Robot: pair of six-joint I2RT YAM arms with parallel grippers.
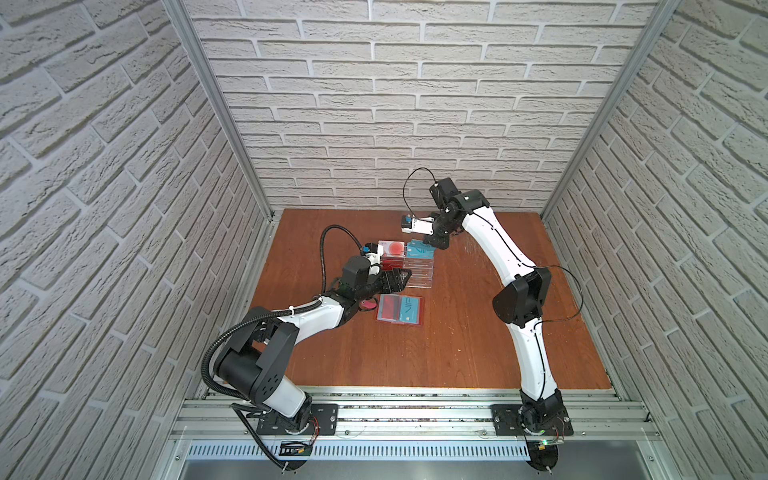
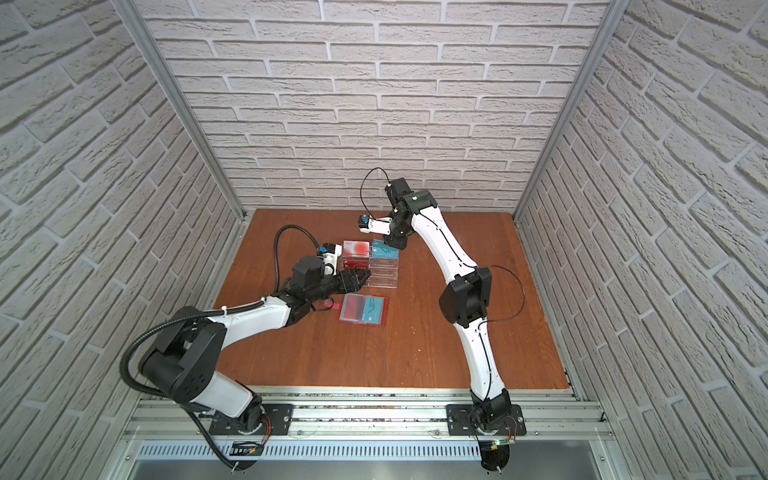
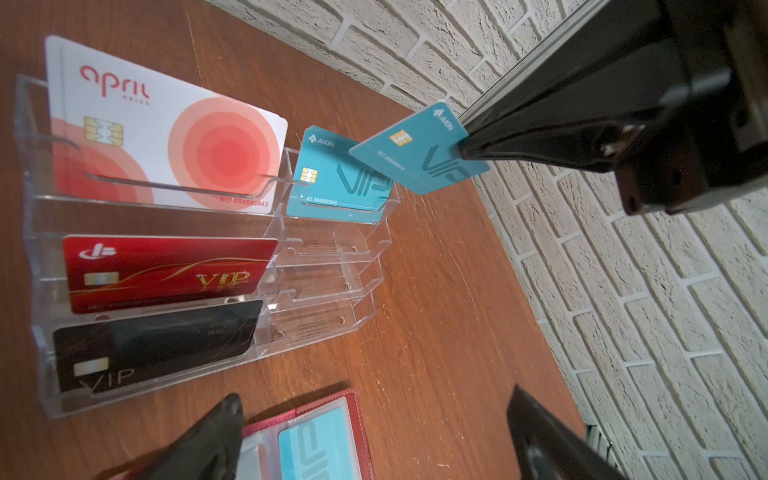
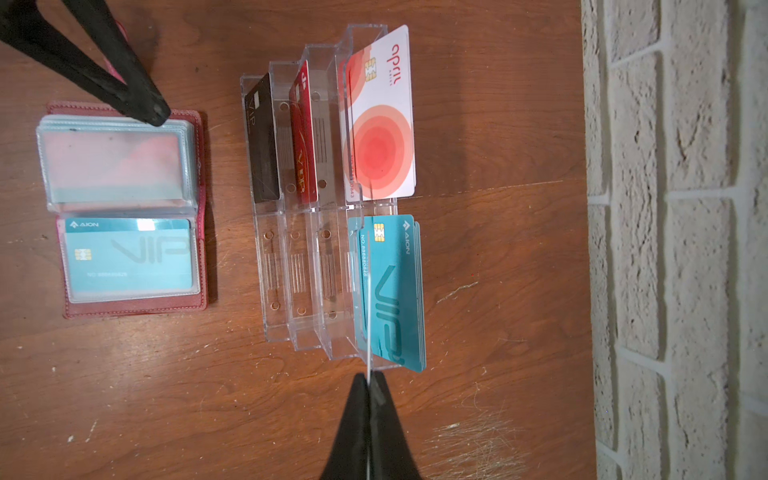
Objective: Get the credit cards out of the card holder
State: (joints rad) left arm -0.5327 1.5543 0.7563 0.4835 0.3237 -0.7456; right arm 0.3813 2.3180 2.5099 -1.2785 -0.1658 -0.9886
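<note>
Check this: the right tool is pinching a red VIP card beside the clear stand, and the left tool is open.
Wrong colour. The left wrist view shows the right tool pinching a teal VIP card, not a red one. It is beside the clear stand, and the left tool is open.

Table: brown wood board under me, scratched near the far wall.
Stand: clear acrylic tiered stand, upright on my table, stepped up toward the back.
White card: "april" card with red circles, standing in the back tier, left column.
Red card: gold "VIP" card, a lower tier, same column.
Black card: "VIP" card, front tier.
Walls: pale brick panels around me.
Rails: aluminium along the near edge.
</note>
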